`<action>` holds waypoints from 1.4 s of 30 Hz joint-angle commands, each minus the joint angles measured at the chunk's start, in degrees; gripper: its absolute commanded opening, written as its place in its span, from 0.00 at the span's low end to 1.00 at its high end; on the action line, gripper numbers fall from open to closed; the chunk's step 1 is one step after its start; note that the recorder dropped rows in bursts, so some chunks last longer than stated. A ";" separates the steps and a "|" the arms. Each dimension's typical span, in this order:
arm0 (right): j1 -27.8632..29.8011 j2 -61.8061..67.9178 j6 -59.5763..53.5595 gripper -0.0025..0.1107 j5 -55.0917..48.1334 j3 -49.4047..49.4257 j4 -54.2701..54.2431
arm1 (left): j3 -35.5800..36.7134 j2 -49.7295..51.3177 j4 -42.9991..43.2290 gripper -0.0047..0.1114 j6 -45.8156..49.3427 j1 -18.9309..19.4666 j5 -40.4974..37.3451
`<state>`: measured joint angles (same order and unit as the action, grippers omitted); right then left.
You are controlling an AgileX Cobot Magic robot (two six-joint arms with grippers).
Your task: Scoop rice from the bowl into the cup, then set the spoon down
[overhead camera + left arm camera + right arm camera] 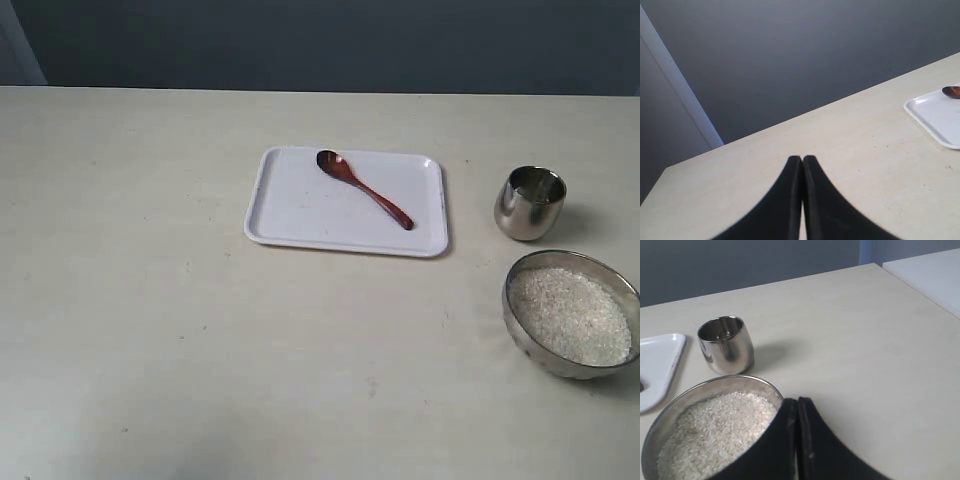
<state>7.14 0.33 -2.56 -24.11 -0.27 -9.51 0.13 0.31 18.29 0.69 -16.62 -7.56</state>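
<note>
Left fingers [785, 210] and right fingers [772, 450] rest pressed together. Flat on the tray [300, 212], the spoon [365, 187] has a thin handle that looks liable to slip.

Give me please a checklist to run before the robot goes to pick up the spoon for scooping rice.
1. Spoon free to grasp: lies alone on the tray, ok.
2. Rice in the bowl: ok.
3. Cup upright and apart from the bowl: ok.
4. Right tool open for a grasp: shut, not ok.
5. Left tool open for a grasp: shut, not ok.
</note>
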 commanded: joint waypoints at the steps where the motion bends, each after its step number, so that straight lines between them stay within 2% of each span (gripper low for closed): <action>1: 0.36 -0.33 -0.33 0.02 1.98 0.27 1.50 | -0.13 -0.31 -0.18 0.04 -0.24 -0.03 0.49; 42: 0.26 -0.33 -0.33 0.02 2.05 0.27 0.04 | -0.13 -0.31 -0.18 0.04 -0.24 -0.03 0.49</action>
<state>7.14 0.21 -2.56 -22.84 -0.27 -9.47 0.13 0.31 18.29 0.69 -16.62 -7.56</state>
